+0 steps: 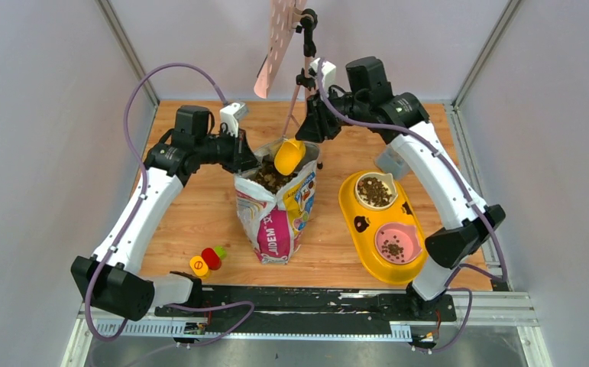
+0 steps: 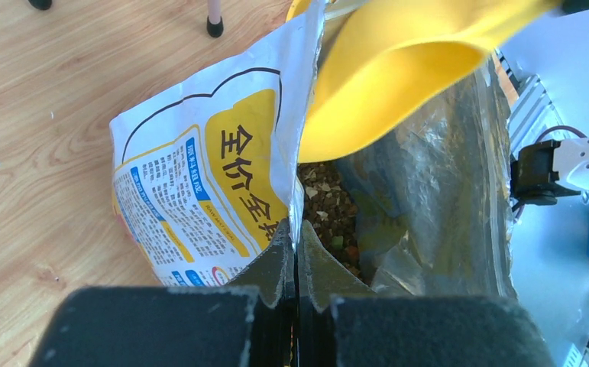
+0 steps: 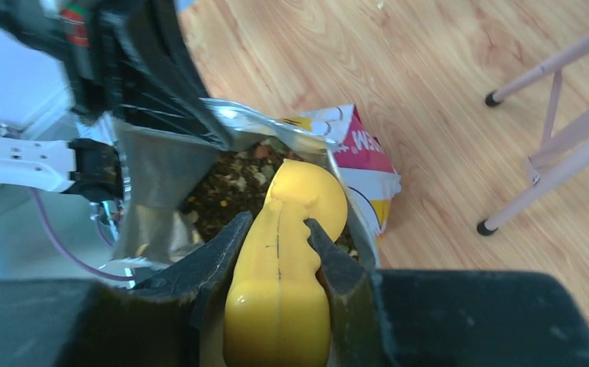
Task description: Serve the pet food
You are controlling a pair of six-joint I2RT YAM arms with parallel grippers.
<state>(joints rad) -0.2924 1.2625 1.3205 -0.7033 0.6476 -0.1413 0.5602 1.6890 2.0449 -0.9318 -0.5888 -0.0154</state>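
Yellow scoop [image 1: 289, 155], clenched in the right gripper [image 3: 277, 226], should dig deep into the pet food [image 1: 268, 178] inside the bag [image 1: 272, 225], then lift level, while the left gripper [image 2: 296, 238], pinched on the bag rim, holds the mouth open.

Bag [image 1: 276, 222], front, top view: large white letters on pink, about "AIDEM", first letter uncertain | same bag [image 2: 199, 176], left wrist view: black characters "全价全" on a yellow field; blue blocks of small print illegible | right wrist view: partial white letters, apparently "WEN", on pink | yellow disc [image 1: 198, 265]: red round sign, unreadable
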